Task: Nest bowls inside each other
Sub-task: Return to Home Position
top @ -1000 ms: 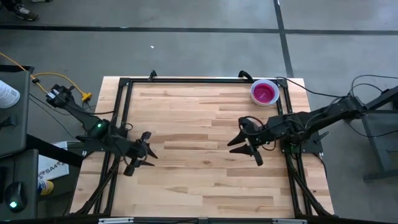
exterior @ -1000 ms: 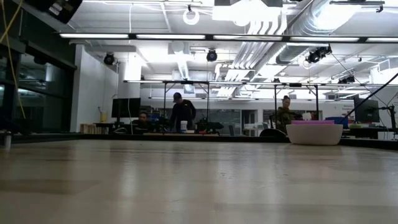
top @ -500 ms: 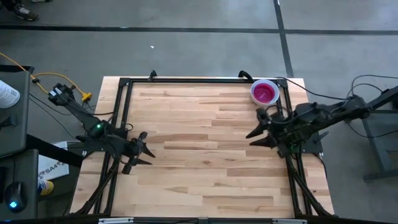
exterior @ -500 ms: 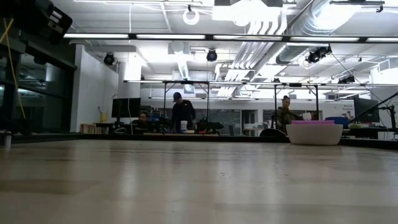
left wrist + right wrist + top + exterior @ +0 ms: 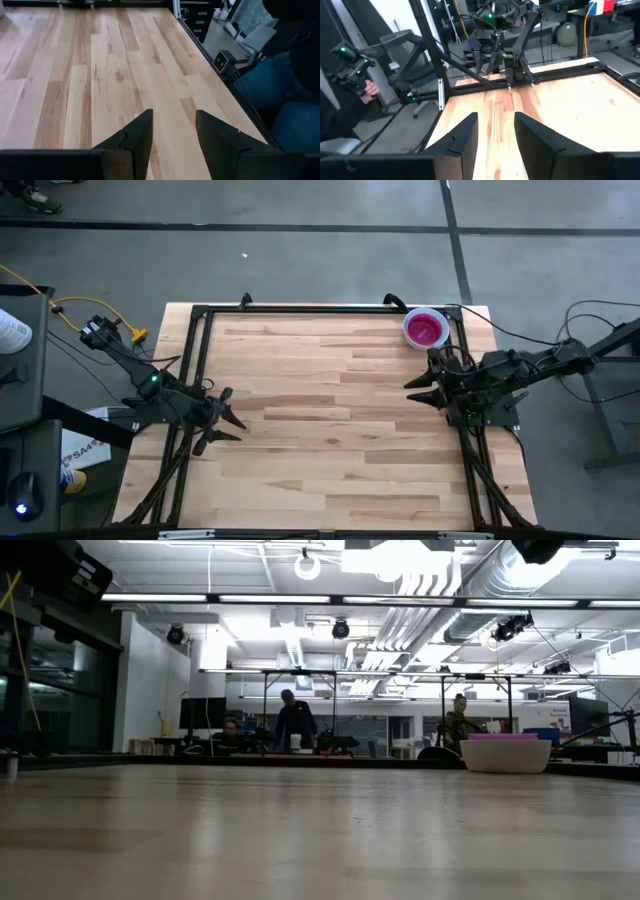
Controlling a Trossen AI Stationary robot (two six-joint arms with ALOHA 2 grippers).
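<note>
Bowls [image 5: 425,329]: one nested stack at the far right corner of the worktop [image 5: 320,430], purple on top, white outermost in the low view; colours between perhaps hidden inside, not discernible
Left end effector [image 5: 228,416]: by the left edge, fingers spread, holding nothing
Right end effector [image 5: 415,390]: by the right edge, near the stack but apart from it, fingers spread, empty

Bare wooden table [image 5: 320,440] seen open across its whole middle and near edge, stack of bowls [image 5: 425,330] set in the far right corner beside the black frame rail [image 5: 300,309], left gripper [image 5: 224,418] held just inside the left edge, right gripper [image 5: 413,393] held just inside the right edge near the stack, both with fingers parted, wide gap seen between them
</note>
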